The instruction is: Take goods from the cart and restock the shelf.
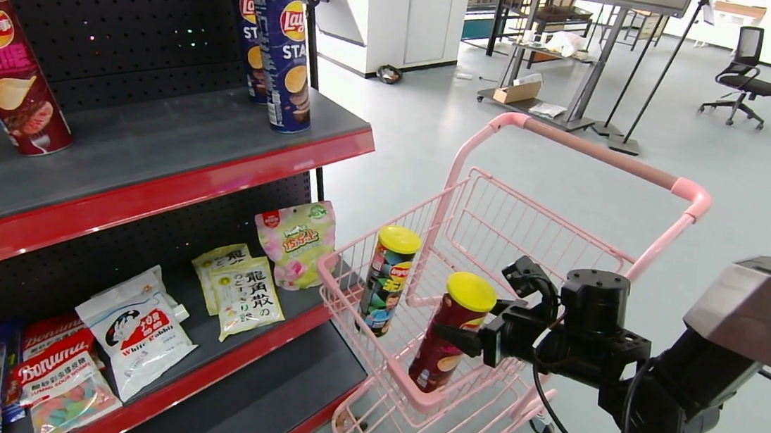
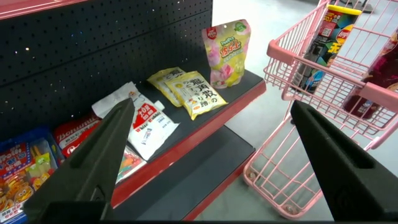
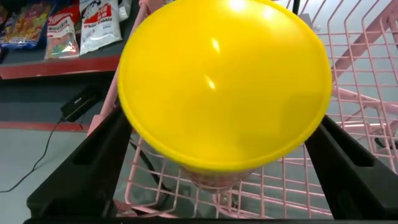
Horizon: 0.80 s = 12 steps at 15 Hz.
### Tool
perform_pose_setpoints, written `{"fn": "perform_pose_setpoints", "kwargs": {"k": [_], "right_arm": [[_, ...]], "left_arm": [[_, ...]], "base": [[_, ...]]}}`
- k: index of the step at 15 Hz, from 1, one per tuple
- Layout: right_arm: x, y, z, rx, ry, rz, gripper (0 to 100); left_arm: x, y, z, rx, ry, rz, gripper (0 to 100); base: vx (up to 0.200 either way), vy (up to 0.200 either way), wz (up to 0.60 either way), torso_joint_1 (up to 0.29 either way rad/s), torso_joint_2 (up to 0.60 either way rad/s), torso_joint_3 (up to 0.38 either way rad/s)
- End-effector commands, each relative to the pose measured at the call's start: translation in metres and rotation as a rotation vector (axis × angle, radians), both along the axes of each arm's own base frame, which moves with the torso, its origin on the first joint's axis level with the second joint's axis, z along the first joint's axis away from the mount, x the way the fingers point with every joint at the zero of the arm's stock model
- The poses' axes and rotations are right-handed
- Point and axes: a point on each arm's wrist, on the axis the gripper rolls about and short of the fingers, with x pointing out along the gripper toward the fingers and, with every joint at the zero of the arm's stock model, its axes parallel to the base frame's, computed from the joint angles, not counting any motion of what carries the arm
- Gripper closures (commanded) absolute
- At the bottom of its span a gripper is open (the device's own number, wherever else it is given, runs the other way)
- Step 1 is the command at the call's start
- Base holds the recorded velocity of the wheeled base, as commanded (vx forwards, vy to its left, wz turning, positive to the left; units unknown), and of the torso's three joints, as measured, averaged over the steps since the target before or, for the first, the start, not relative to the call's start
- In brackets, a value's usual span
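Head view, grip: our right gripper (image 1: 451,337) has its fingers spread, one on each side of the red chip can (image 1: 438,363), just below its yellow lid (image 1: 471,292). We judge that they are not yet pinching it.
Head view, progress: beyond the fingers, a maroon chip can (image 1: 11,67) and two blue chip cans (image 1: 281,51) already stand on the upper shelf (image 1: 152,144). The red chip can and a dark chip can (image 1: 385,294) wait in the pink cart (image 1: 533,224), so we judge roughly half is left.
Head view, room: the cart's rim and handle (image 1: 590,151) rise around the fingers, so a lift must clear them. Bare board lies between the shelved cans.
Left wrist view, grip: our left gripper (image 2: 211,155) holds nothing, its fingers (image 2: 102,155) set wide apart.
Left wrist view, room: past the fingertips are snack bags (image 2: 193,90) on the lower shelf (image 2: 242,84), with the cart's corner (image 2: 292,68) just beside that shelf's edge.
Right wrist view, grip: the yellow lid (image 3: 224,81) sits squarely between the parted fingers (image 3: 93,162).
Right wrist view, room: cart wire (image 3: 367,99) is close beyond both fingers.
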Motion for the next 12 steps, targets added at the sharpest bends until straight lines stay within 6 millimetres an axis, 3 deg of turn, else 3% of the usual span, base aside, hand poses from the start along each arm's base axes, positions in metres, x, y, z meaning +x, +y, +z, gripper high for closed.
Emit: {"fn": "perform_pose_setpoints", "kwargs": {"k": [1,5,6,12], "right_arm": [[0.005,0.003,-0.003,0.004,0.002,-0.001,0],[0.012,0.008,-0.004,0.014,-0.007,-0.003,0],[0.012,0.010,-0.004,0.014,-0.008,-0.001,100],[0.007,0.018,0.008,0.027,-0.079,-0.036,100]], "left_arm": [[0.000,0.000,0.000,0.000,0.000,0.001,0],[0.000,0.000,0.000,0.000,0.000,-0.001,0],[0.000,0.000,0.000,0.000,0.000,-0.001,0],[0.000,0.000,0.000,0.000,0.001,-0.001,0]], "base": [[0.000,0.000,0.00,0.000,0.00,0.000],[0.000,0.000,0.00,0.000,0.00,0.000],[0.000,0.000,0.00,0.000,0.00,0.000],[0.000,0.000,0.00,0.000,0.00,0.000]]}}
